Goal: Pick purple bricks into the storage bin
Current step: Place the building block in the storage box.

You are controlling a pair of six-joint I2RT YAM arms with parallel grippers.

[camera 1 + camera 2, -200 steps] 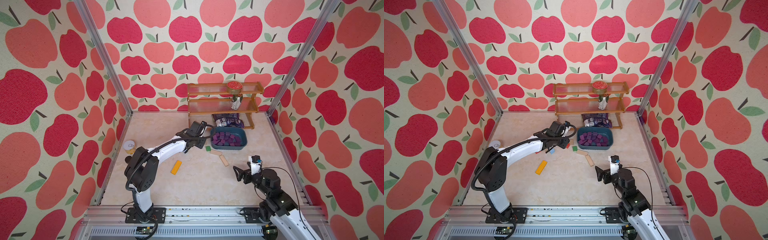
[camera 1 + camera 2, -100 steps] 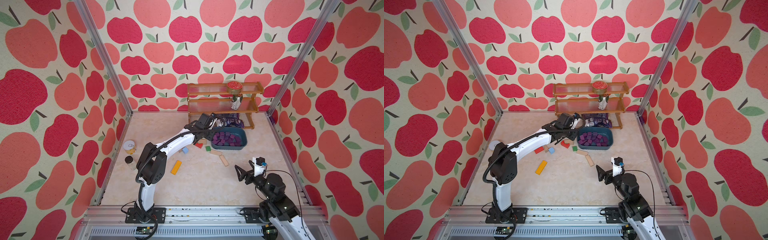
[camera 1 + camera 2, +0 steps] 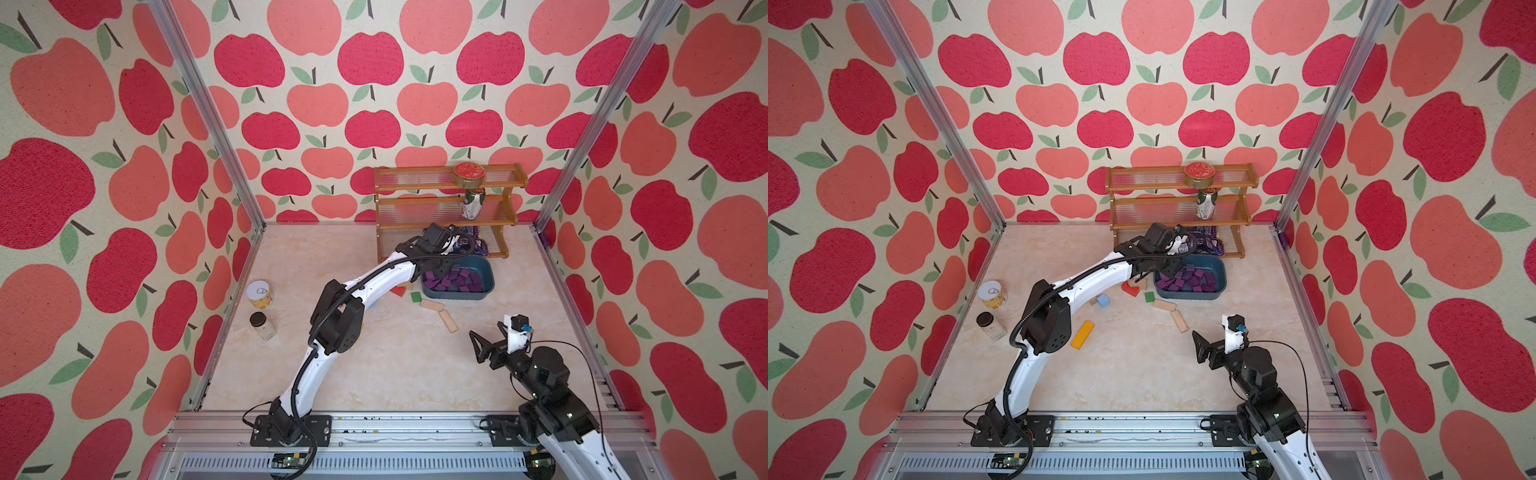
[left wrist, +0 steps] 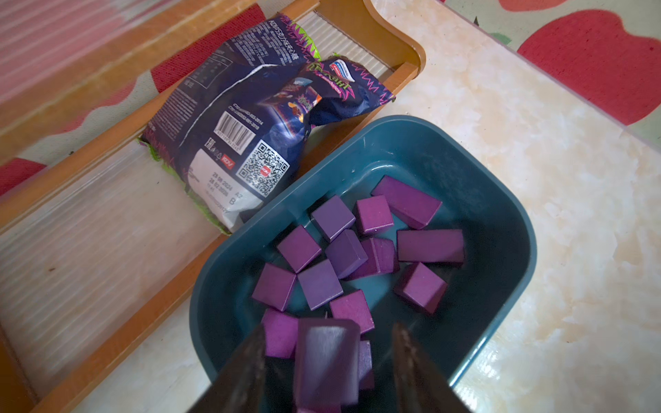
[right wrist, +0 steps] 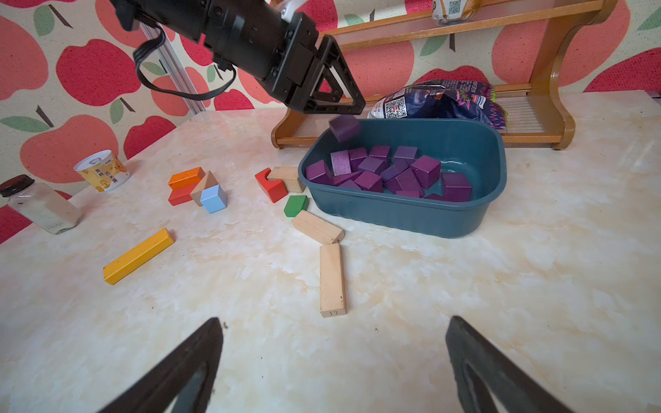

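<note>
And the left gripper (image 4: 329, 327) was right over the storage bin (image 5: 411, 214), above its end nearest the coloured blocks, jaws parted. One purple brick (image 5: 344, 127) hung blurred in the air just under the fingertips (image 4: 402, 343), above the bin's rim. In the left wrist view there was a gap on either side of it, so neither finger had it! Below, the rest of the purple bricks (image 5: 372, 171) lay heaped inside the bin, crowded toward that same end, with bare teal floor at the other.

The right gripper (image 5: 335, 321) sat well apart from the bin, on the robot's side of it, jaws spread wide with nothing between them.

Just outside the bin's front wall lay a green block (image 5: 296, 205) and a tan block (image 5: 317, 227), and a red block (image 5: 270, 184) was near its corner. A yellow bar (image 5: 137, 255) lay farther out. Behind the bin, a dark snack bag (image 5: 440, 98) rested on the lowest tier of the wooden rack (image 5: 558, 89), touching the bin's back rim.
</note>
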